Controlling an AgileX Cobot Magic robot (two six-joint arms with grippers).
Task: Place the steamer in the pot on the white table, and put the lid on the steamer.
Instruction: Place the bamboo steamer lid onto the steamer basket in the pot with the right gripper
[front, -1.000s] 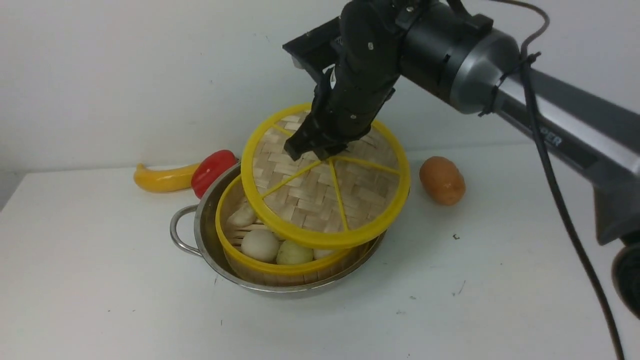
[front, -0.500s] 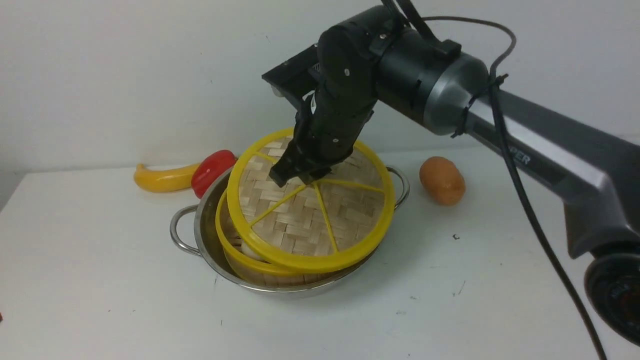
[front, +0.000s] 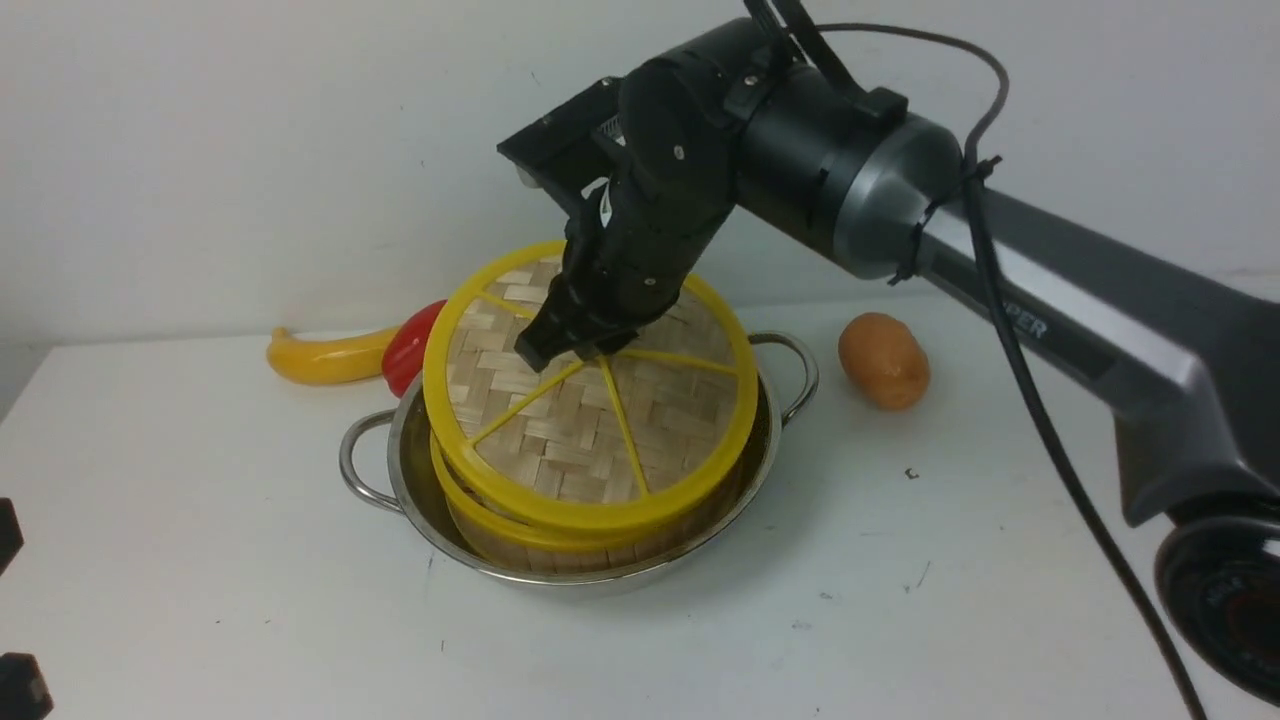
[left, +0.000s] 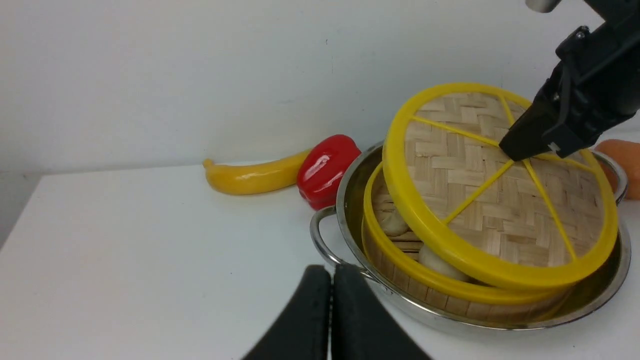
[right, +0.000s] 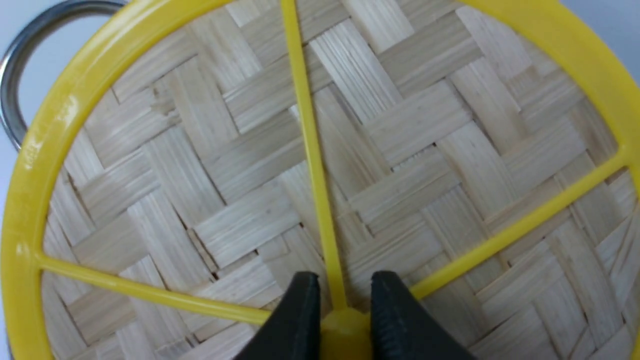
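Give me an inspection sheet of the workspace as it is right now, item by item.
Surface: white table, a few small dark specks.
Job's things: steamer sits in the pot; lid over it, tilted, not seated flat.
Clutter: banana and red pepper behind the pot on its left; orange-brown oval thing to its right.
Grippers: right gripper shut on the lid's centre knob; left gripper shut, holding nothing.
Cables: black cable runs along the right arm.
Surroundings: plain white wall.

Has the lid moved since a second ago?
Yes. Against the pot, the lid has shifted left and down toward the steamer, still tilted in the right gripper.
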